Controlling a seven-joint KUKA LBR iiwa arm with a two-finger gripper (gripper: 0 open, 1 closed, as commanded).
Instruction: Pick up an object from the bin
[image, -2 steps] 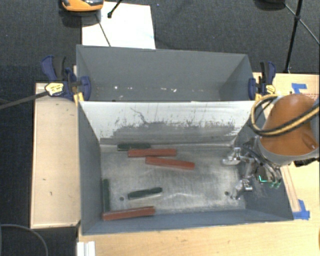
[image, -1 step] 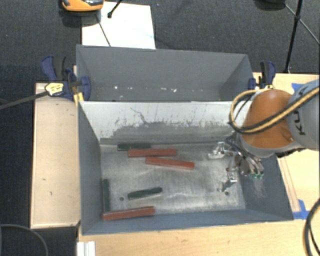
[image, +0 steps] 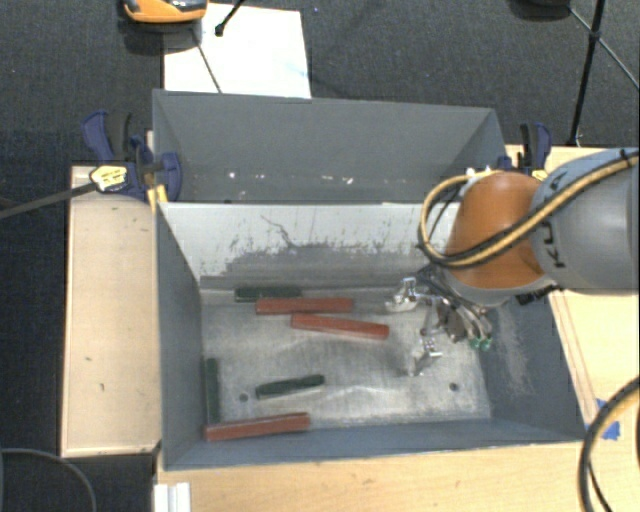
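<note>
Front red-brown bar (image: 255, 427): nearer than the gripper (image: 428, 352), well off to its view-left, flat on the bin (image: 530, 395) floor.
Dark green stick (image: 290, 385): view-left of the gripper, well apart from it.
Gripper: low over bare floor, with nothing seen in it; whether it is spread or closed cannot be told.
Middle red-brown bar (image: 340, 326): closest thing to the gripper, just to its view-left, untouched.
Progress: apparently nothing is picked yet; closing on a bar and lifting it remain.
</note>
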